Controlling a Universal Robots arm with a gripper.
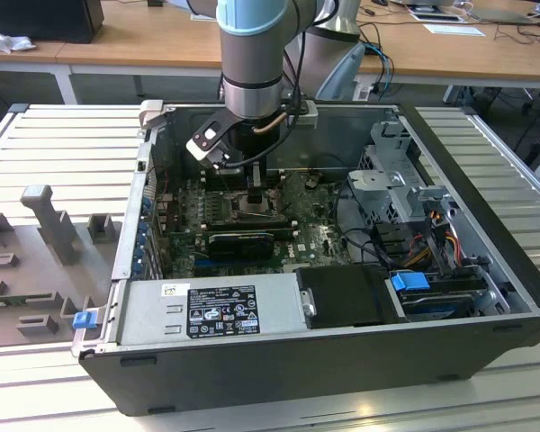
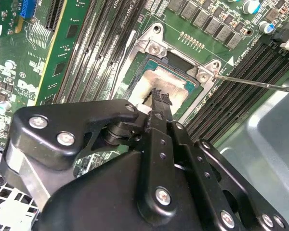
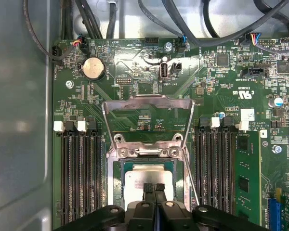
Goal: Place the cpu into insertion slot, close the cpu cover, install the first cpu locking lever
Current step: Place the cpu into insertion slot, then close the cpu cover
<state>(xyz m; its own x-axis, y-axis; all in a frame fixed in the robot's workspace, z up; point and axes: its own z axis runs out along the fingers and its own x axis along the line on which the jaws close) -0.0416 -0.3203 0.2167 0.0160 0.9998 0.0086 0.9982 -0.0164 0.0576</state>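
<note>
First wrist view shows the tool (image 3: 154, 187) closed, tips on the cpu (image 3: 135, 185).

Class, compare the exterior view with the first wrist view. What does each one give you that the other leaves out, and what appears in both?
The exterior view gives the robot arm, the computer case, the labelled power supply and the drive cage. The first wrist view gives the coin cell battery, the cpu cover swung open, and the cpu lying in the insertion slot. Both share the green motherboard and the gripper, shut, lowered over the socket.
</note>
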